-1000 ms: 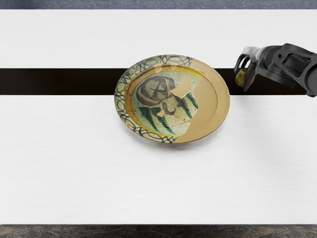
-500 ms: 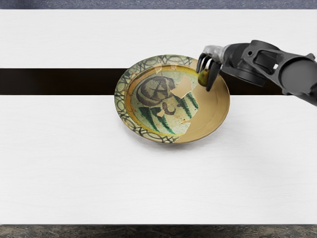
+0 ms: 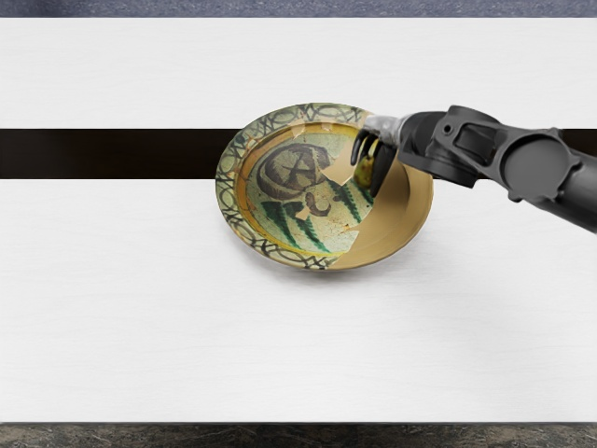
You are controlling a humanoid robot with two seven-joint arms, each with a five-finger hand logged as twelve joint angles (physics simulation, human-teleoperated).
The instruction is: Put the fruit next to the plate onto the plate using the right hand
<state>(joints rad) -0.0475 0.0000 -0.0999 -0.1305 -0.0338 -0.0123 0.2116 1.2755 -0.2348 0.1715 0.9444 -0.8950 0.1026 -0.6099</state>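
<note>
The right hand hung over the right half of the plate, inside the rim. Its dark fingers were curled downward and clamped on the fruit, which showed only as a small yellow-green sliver between them. The right arm reached in across the plate's far right edge. The left hand was out of sight. The plate sat near the middle of the white desk, partly over a dark band running across it. Whether the fruit touched the plate could not be told from this angle; it looked to be held just above the surface.

The step in hand seemed to be the set-down, with the carry as good as done. Doing it well called for bringing the hand lower before letting go, so that the fruit had almost no drop. A small round fruit released from height would likely bounce or roll. The plate looked shallow and dished, so a spot nearer the painted centre would be safer than the plain golden side close to the rim, as the slope there would steer the fruit inward. The fingers needed to part slowly and evenly, since one finger dragging could flick the fruit sideways. The hand should then lift straight up, clear of the rim, so as not to tip or shift the plate.
</note>
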